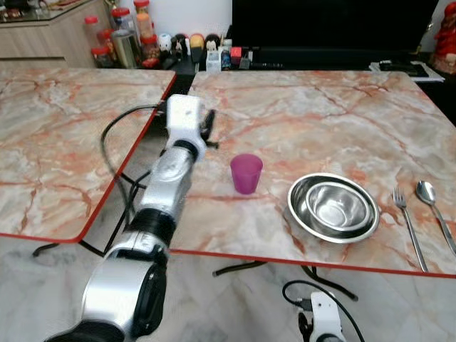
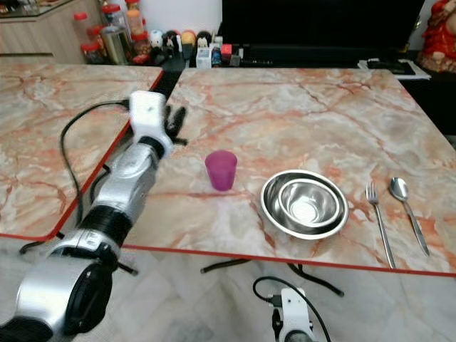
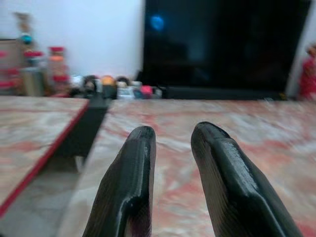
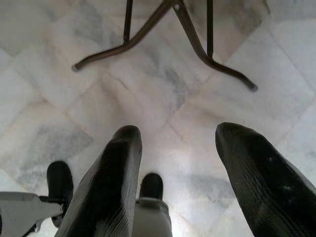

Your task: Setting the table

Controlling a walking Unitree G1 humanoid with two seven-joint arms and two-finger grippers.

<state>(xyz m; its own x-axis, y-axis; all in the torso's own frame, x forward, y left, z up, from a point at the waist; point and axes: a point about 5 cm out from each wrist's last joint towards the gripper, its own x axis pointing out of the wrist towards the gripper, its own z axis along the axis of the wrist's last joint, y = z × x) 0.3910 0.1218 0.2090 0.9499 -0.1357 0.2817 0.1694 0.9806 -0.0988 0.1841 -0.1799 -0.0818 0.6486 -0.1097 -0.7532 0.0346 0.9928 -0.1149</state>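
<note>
No legible text (jar labels blurred)

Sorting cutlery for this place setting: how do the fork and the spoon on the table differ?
The fork ends in tines, the spoon in a rounded bowl. The fork lies nearer the steel bowls, the spoon farther to the robot's right. Both are silver, lying flat and roughly parallel on the marble table, heads pointing away from the robot.
</note>
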